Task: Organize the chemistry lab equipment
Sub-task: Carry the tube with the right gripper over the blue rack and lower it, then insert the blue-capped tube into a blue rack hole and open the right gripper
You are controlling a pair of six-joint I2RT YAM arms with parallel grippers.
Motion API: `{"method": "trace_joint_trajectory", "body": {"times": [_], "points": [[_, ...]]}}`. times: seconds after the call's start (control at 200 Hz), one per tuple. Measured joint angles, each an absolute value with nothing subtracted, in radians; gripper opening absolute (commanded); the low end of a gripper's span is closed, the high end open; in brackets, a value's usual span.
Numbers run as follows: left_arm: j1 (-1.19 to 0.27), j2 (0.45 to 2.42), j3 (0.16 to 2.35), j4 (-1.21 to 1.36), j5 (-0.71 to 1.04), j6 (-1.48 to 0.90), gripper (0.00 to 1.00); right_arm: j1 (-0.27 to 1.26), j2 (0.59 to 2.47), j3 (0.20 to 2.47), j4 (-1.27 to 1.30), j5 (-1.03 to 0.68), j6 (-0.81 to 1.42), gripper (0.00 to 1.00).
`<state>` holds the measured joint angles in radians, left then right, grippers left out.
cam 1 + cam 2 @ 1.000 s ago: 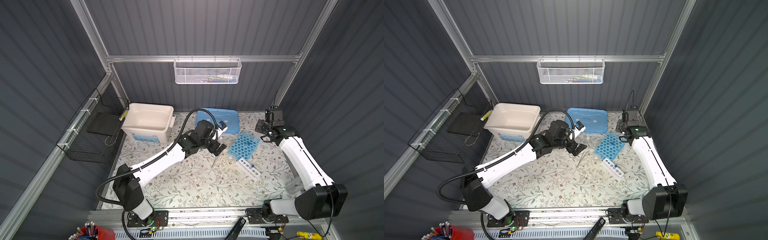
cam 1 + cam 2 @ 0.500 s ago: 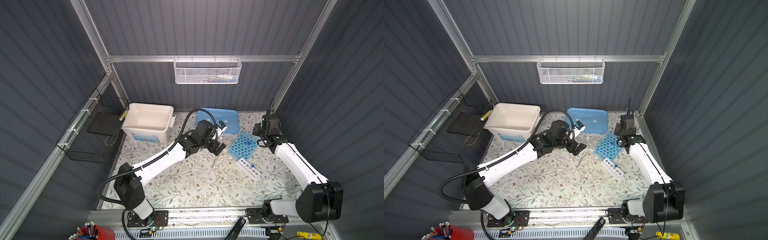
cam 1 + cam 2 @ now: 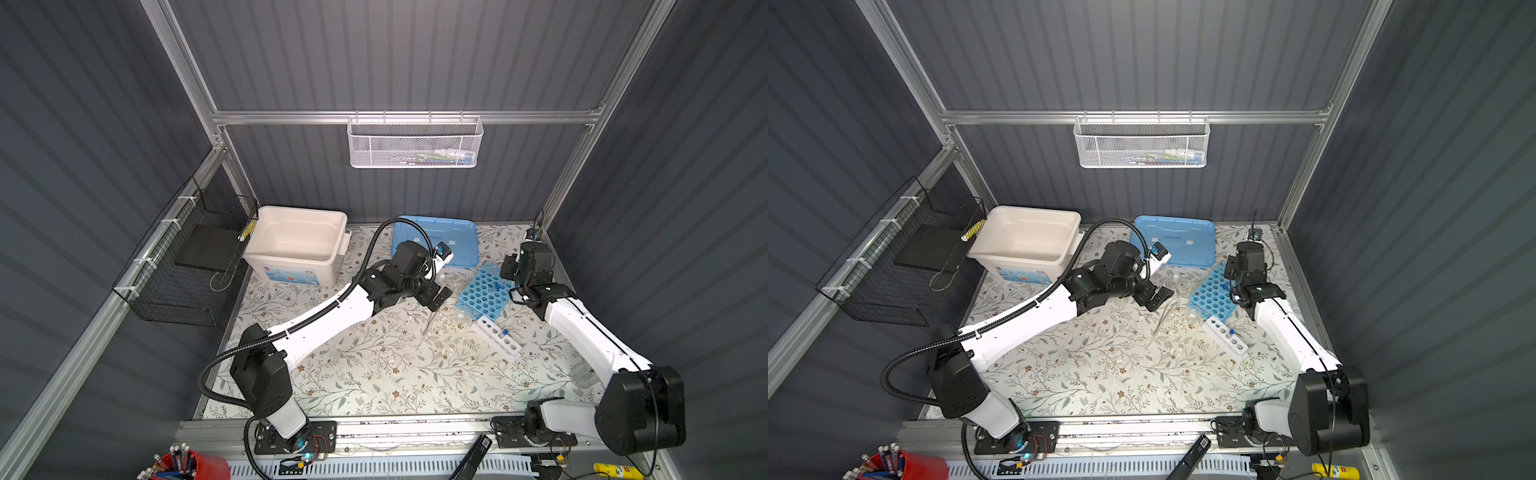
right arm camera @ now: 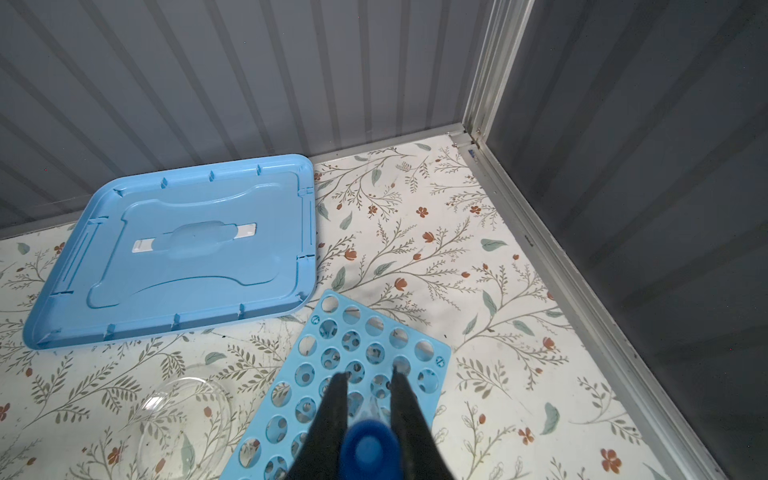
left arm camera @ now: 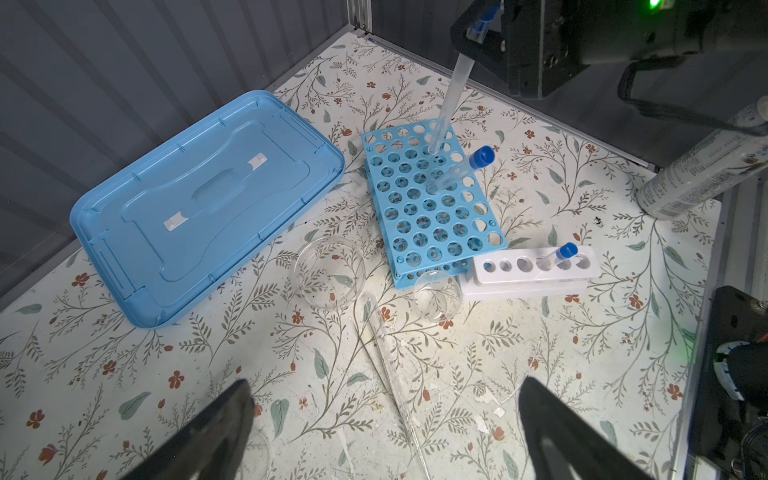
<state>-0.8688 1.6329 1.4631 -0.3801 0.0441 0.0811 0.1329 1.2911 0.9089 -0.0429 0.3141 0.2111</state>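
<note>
Right tool (image 4: 365,376), pinching a tube (image 5: 451,95), has come down over the blue rack (image 5: 415,216), tip still above it. Left tool (image 5: 386,388) stays spread. Floral counter (image 5: 561,374), grey ribbed walls (image 4: 208,83).

Blue rack (image 5: 432,210): plastic, smooth, low sheen. White rack (image 5: 536,277): plastic, smooth, semi-gloss. Tube (image 5: 451,95): clear, faintly frosted; glass or plastic, cannot tell. Cap (image 4: 368,451): blue plastic, glossy. Dish (image 5: 330,272), beaker (image 5: 436,295), rod (image 5: 392,374): clear glass, glossy. Lid (image 5: 199,203): light-blue moulded plastic, satin. Bin (image 3: 299,241): white plastic, smooth. Table cover (image 5: 540,374): floral print, matt, scuffed, flaking in spots. Walls (image 4: 208,83): grey ribbed panel, matt. Frame (image 4: 493,62): bare metal, brushed. Basket (image 3: 415,145): white-coated metal mesh. Wire crate (image 3: 183,266): black coated wire, matt.
</note>
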Motion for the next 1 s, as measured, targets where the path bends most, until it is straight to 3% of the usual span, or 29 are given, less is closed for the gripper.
{"method": "trace_joint_trajectory", "body": {"times": [1.001], "points": [[-0.868,1.633,1.461,-0.380,0.049,0.066,1.00,0.140,1.285,0.805,0.113,0.340,0.149,0.14]]}}
